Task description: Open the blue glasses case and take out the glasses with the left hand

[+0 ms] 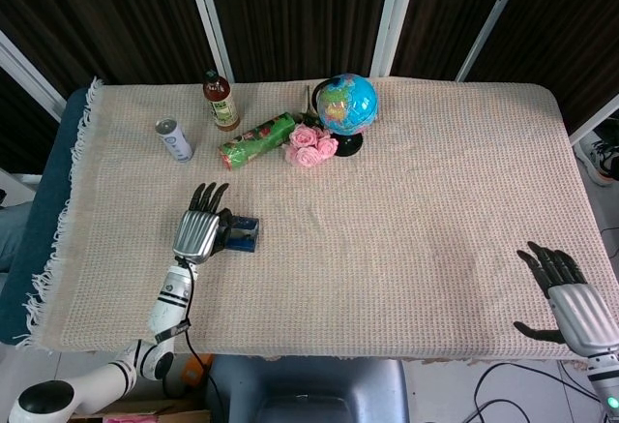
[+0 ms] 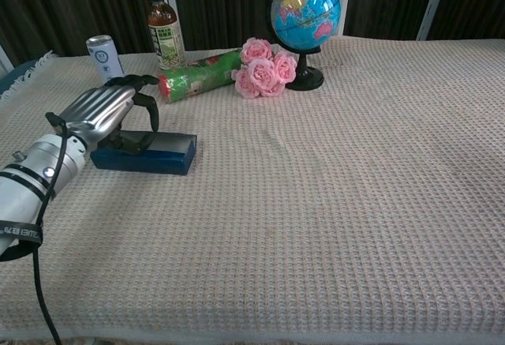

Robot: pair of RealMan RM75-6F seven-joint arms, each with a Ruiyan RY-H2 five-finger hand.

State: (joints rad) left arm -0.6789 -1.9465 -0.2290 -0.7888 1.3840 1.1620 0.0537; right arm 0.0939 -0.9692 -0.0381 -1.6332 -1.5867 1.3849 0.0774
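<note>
left robot hand [image 2: 110, 110] curled over partly open blue glasses case [image 2: 154, 153], lifting its lid; no legible writing

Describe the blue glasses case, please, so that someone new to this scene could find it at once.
Start at the globe at the table's far edge, then come toward the near left, past the green tube. The blue glasses case lies flat there under the left hand. It is the only dark blue, box-shaped thing on the cloth.

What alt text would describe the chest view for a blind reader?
The left hand is opening a blue glasses case on a woven tablecloth. Behind stand a can, bottle, green roll, pink roses and globe.
</note>
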